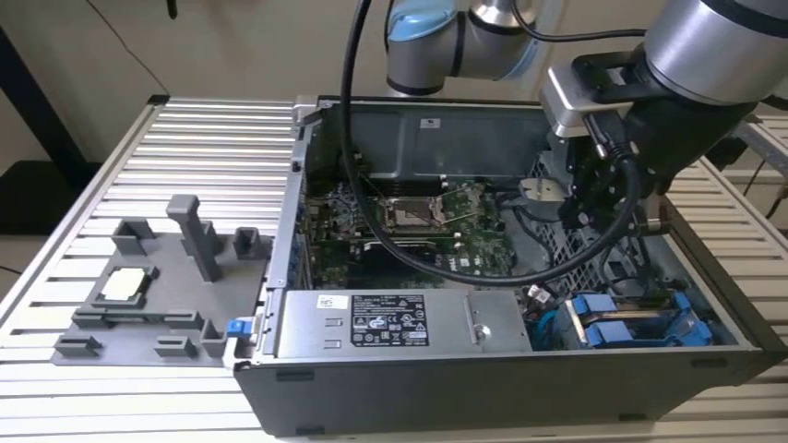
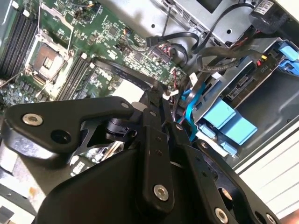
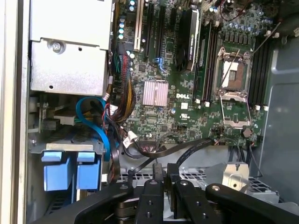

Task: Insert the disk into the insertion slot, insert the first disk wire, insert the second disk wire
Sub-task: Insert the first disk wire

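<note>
Slatted aluminium tabletop carries an open computer case, and the arm reaches down into it from the exterior view's right. The gripper hangs low inside the case, its black fingers drawn close together with just a thin slit between them; whether anything is pinched there I cannot tell. Just past the fingertips, in both wrist views, a black cable sweeps across in front of the motherboard, whose processor socket lies further off. Near the gripper, in the case's corner at the exterior view's lower right, is the insertion slot, a grey bay with a perforated metal wall. The disk in its blue carrier sits inside this bay, pale blue tab facing outward, just beside a second blue-tabbed carrier. A blue wire loops close to the bay, its ends hidden behind other cables. A grey power supply with a white label runs along the case's near wall. On the table at the exterior view's left, well apart from the gripper, rests a grey fixture tray holding a small pale square part.
</note>
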`<state>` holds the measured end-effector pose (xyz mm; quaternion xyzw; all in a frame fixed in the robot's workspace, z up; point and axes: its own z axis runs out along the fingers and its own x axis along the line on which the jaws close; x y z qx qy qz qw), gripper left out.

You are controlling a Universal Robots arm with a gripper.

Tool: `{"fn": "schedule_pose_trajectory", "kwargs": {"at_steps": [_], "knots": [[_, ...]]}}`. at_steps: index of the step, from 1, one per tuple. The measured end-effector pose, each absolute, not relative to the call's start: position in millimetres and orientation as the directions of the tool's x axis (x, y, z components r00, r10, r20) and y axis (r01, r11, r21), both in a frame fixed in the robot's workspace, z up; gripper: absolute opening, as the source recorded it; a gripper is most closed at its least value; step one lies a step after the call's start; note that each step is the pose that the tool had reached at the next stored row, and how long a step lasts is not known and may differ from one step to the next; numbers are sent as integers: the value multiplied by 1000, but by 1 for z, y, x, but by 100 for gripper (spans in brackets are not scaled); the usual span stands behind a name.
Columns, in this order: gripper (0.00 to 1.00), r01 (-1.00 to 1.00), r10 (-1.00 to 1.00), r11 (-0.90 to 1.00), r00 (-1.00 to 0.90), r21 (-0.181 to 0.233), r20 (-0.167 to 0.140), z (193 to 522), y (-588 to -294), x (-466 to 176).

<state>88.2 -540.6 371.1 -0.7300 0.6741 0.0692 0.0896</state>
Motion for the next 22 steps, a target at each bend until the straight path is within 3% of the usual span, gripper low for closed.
{"fn": "schedule_pose_trajectory", "kwargs": {"at_steps": [11, 22], "knots": [[16, -996, -996, -81, 82, -23, -33, 371, -541, 91], [16, -996, -996, -81, 82, -22, -28, 365, -542, 117]]}}
